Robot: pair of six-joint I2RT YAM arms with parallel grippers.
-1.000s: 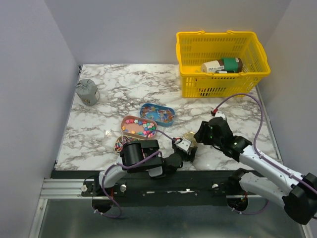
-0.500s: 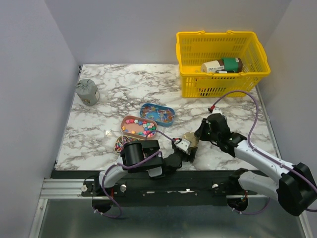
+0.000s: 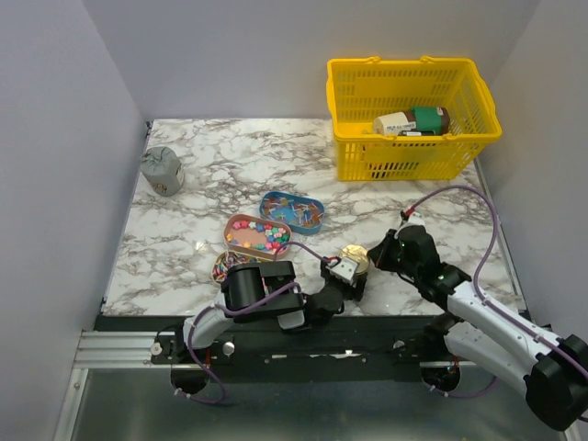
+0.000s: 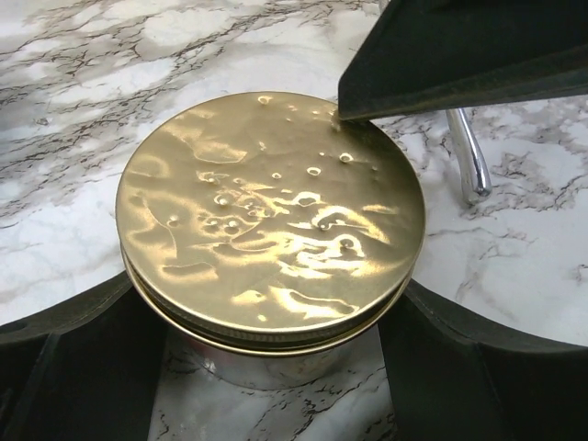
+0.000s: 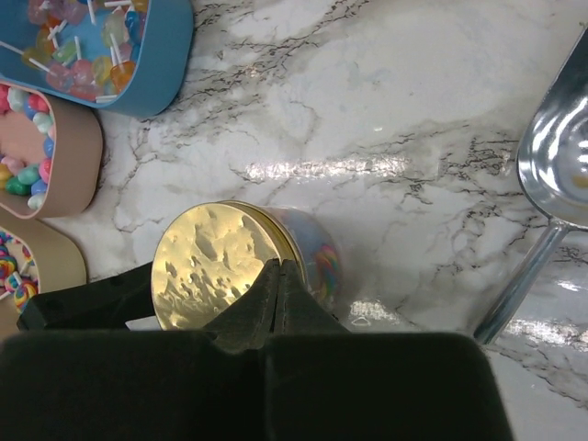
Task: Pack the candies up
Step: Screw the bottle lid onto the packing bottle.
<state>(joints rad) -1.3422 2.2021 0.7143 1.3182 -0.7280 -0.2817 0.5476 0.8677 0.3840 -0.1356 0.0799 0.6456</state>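
Note:
The candies lie in an open pink tin (image 3: 259,235), a blue tin (image 3: 292,210) and a round container (image 3: 223,266) at the table's front. More colourful candies show through the clear wall (image 5: 323,262) of a small gold-lidded jar (image 3: 353,258). My left gripper (image 4: 268,287) spans this jar, and its fingers (image 4: 64,367) press the jar's two sides below the lid (image 4: 271,216). My right gripper (image 5: 278,266) is shut and empty, its tips over the lid's edge. In the top view it (image 3: 381,254) sits just right of the jar.
A silver scoop (image 5: 556,175) lies on the marble right of the jar. A yellow basket (image 3: 412,115) holding packages stands at the back right. A grey pouch (image 3: 162,170) sits at the far left. The table's front edge runs just in front of the jar.
My right gripper has closed its jaws. The left gripper and jar have not moved.

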